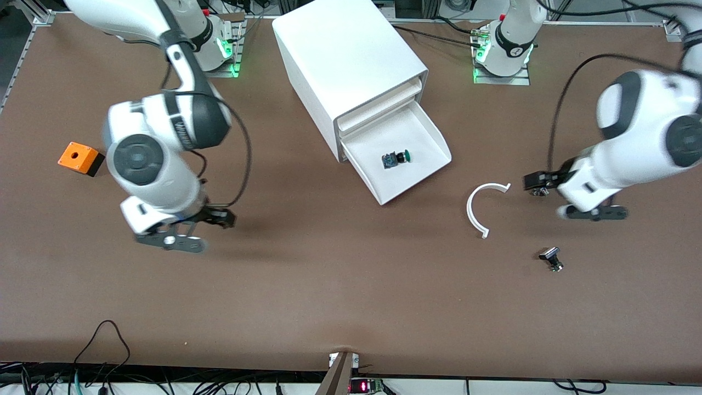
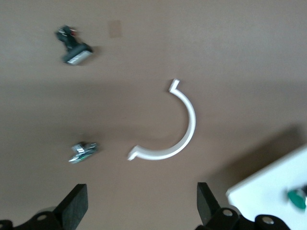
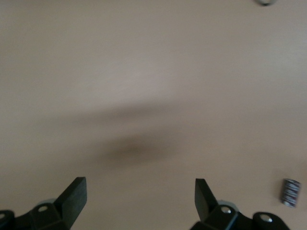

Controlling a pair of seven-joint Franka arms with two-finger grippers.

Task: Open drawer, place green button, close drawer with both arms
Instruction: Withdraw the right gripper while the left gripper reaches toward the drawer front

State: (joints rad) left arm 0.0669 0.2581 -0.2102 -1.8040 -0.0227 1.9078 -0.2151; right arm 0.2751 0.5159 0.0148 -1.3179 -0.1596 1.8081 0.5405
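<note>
The drawer (image 1: 422,131), the lowest one of the white cabinet (image 1: 340,55), stands pulled open. The button (image 1: 396,158) lies in it, with its green cap toward the left arm's end. A corner of the drawer (image 2: 268,191) and the green cap (image 2: 297,197) also show in the left wrist view. My left gripper (image 1: 536,181) is open and empty (image 2: 141,194), over the table beside a white C-shaped piece. My right gripper (image 1: 219,217) is open and empty (image 3: 139,189), over bare table toward the right arm's end.
A white C-shaped piece (image 1: 481,208) (image 2: 168,124) lies beside the drawer toward the left arm's end. Two small metal parts (image 1: 551,259) (image 2: 74,48) (image 2: 82,152) lie near it. An orange box (image 1: 80,158) sits at the right arm's end. A small striped cylinder (image 3: 289,191) lies near the right gripper.
</note>
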